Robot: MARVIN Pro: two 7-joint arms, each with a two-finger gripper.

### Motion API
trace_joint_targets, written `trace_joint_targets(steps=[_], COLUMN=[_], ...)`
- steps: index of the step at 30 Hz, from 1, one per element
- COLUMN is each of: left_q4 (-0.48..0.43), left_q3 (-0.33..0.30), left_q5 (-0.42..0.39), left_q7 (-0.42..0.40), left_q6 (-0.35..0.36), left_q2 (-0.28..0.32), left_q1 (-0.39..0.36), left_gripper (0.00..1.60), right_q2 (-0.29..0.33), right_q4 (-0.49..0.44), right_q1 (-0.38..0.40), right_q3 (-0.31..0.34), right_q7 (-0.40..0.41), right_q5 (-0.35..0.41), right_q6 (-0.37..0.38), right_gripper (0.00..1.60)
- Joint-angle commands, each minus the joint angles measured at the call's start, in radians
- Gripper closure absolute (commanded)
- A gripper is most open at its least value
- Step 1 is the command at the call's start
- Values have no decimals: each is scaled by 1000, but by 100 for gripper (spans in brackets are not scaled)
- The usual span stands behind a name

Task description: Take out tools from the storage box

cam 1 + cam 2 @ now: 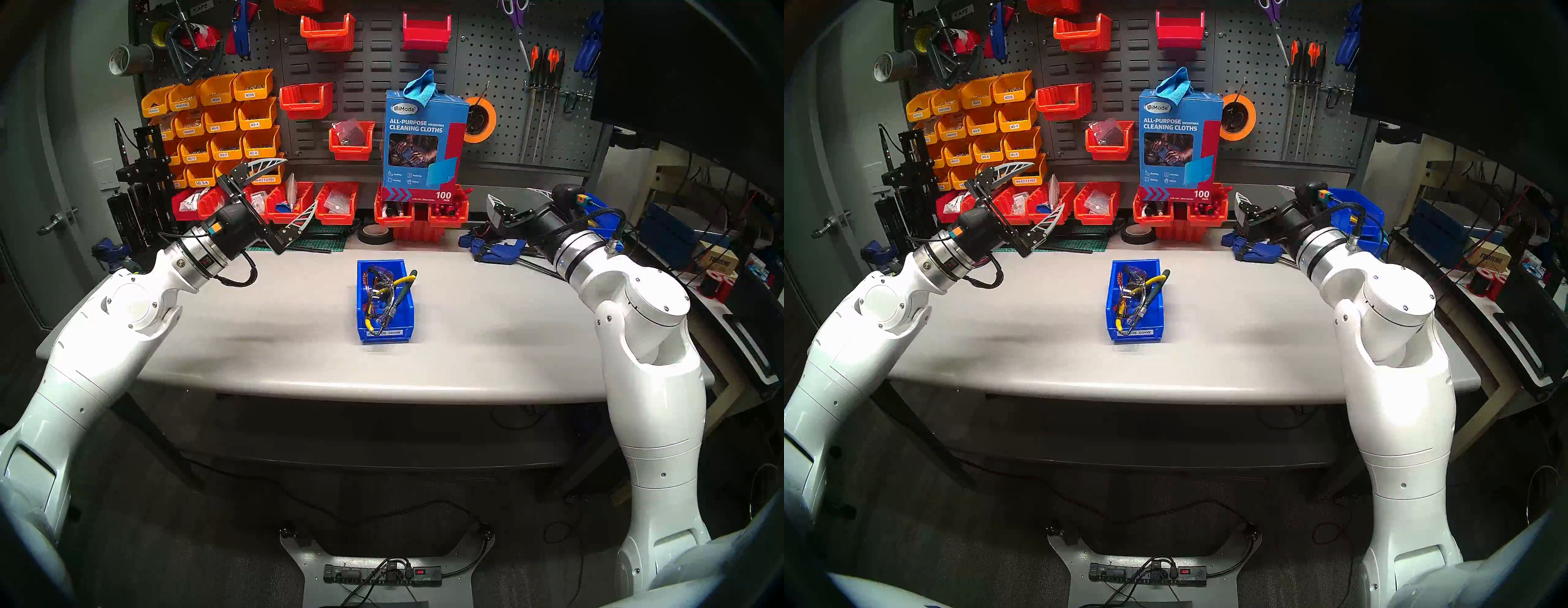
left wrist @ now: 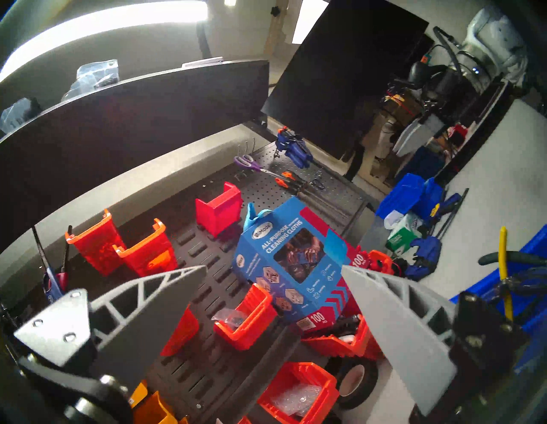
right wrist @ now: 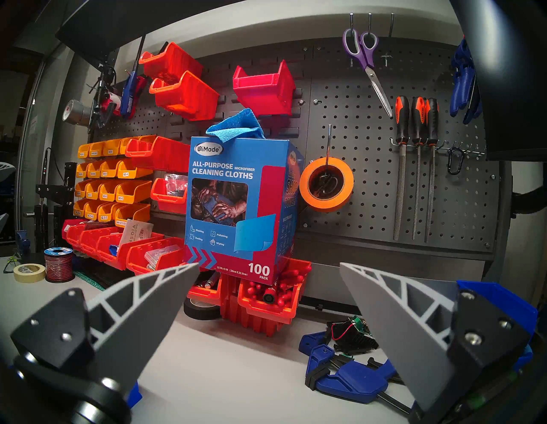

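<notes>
Both end effectors are raised clear of the worktop [image 1: 263,335] with their fingers spread wide and nothing between them: the left end effector [image 1: 285,189] hovers over the worktop's back left, the right end effector [image 1: 515,197] at the back right, each well apart from the storage box [image 1: 401,316]. By that, the task looks to be at its start, no tool yet lifted out. The blue box sits mid-worktop, label strip toward the robot. Inside lie clear safety glasses [image 1: 379,283], tangled over yellow-handled cutters [image 1: 402,281] and dark green-handled pliers [image 1: 405,291] that lean against the right wall, handles poking above the rim. The next move probably calls for one arm to descend over the box and pinch a protruding handle, taking care that the glasses may drag along. Behind, red bins [image 1: 337,203] hold small parts.
</notes>
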Motion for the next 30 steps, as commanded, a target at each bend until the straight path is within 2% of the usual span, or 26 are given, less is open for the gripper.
trace_joint_targets(steps=[1,4,11,14,15,30], left_q4=[50,80,118,110,97,95], left_q3=[1,10,23,30,29,23], left_q5=[36,75,120,118,96,93], left_q7=[-43,-49,-61,-70,-66,-73], left_q6=[-117,-172,-208,-172,-138,-123], left_q2=[-24,-50,-96,-96,-96,-100], left_q1=[-77,-99,-136,-138,-131,-130], left_gripper=[0,0,0,0,0,0], right_q2=[1,0,-2,-3,-3,-8], right_q4=[-12,-12,-12,-12,-12,-12], right_q1=[8,8,8,8,8,9], right_q3=[3,3,4,5,5,8], right_q7=[-1,0,2,3,4,8], right_q5=[0,-1,-3,-5,-5,-10], right_q6=[3,4,5,5,5,8], right_gripper=[0,0,0,0,0,0])
